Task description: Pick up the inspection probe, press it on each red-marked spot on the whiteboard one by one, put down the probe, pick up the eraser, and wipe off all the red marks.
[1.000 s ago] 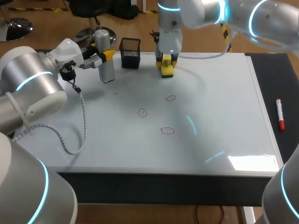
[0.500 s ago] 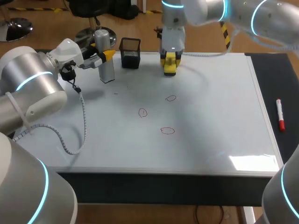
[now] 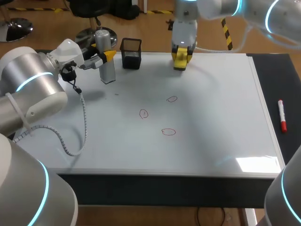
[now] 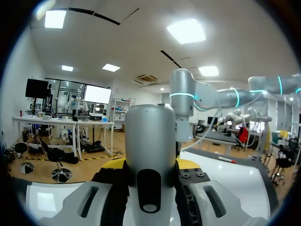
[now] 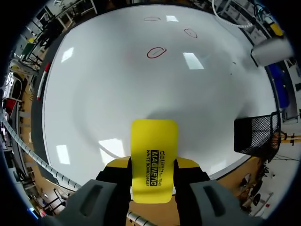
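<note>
Sliding toward 3 o'clock along the whiteboard's (image 3: 225,117) far edge, your right gripper (image 3: 181,59) is clamping the eraser (image 5: 154,160); your left gripper (image 3: 106,55) is gripping the probe (image 3: 107,69) at 10 o'clock; red marks (image 3: 168,132) are waiting unwiped.

**Red on white, yellow at the tips**

The whiteboard (image 3: 211,117) is glossy white. The three red marks (image 3: 168,132) on it are thin outlines, unfilled.

The probe (image 4: 150,141) is plain silver-grey with a dark slot low on its body. The eraser (image 5: 154,155) is bright yellow with black lettering.

The left gripper (image 4: 151,165) and the right gripper (image 5: 153,162) both have yellow tips on black and grey bodies.

The mesh basket (image 3: 131,53) is black with a fine grid pattern. The marker (image 3: 281,116) is white with red at both ends.

The left arm (image 3: 33,89) and the right arm (image 3: 254,14) are white and pale grey, each with glowing cyan rings. The bench (image 3: 282,70) shows black beside the board.
</note>
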{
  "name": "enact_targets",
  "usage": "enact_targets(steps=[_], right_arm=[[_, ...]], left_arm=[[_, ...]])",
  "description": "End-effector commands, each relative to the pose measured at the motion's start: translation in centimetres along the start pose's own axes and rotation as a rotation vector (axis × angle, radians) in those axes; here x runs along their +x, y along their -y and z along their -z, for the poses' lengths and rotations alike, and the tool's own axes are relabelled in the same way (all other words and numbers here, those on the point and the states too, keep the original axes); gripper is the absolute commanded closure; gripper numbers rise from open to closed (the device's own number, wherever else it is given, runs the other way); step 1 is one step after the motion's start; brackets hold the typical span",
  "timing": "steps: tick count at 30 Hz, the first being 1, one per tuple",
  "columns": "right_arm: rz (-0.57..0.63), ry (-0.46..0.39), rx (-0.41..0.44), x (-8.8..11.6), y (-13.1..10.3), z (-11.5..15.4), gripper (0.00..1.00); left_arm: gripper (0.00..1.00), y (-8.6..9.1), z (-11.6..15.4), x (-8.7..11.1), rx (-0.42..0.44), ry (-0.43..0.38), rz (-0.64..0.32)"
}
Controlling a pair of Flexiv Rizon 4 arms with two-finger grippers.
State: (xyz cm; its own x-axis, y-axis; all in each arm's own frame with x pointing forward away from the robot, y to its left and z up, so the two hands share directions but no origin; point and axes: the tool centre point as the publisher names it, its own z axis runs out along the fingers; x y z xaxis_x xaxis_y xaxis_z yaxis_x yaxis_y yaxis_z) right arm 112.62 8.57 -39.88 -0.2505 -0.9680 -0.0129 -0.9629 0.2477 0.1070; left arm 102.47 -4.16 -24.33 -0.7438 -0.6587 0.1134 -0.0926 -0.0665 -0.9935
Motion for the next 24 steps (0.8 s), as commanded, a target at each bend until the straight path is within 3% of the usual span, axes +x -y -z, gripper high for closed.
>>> enact_targets(steps=[1, 24], right_arm=[[-0.046, 0.023, 0.026, 2.2, -1.3, 1.8, 1.00], [-0.434, 0.114, 0.008, 9.7, -4.5, 5.2, 1.00]], left_arm=[[1.00, 0.1, -0.1, 0.1, 0.001, 0.007, -0.001], [1.00, 0.1, -0.1, 0.1, 0.001, 0.007, -0.001]])
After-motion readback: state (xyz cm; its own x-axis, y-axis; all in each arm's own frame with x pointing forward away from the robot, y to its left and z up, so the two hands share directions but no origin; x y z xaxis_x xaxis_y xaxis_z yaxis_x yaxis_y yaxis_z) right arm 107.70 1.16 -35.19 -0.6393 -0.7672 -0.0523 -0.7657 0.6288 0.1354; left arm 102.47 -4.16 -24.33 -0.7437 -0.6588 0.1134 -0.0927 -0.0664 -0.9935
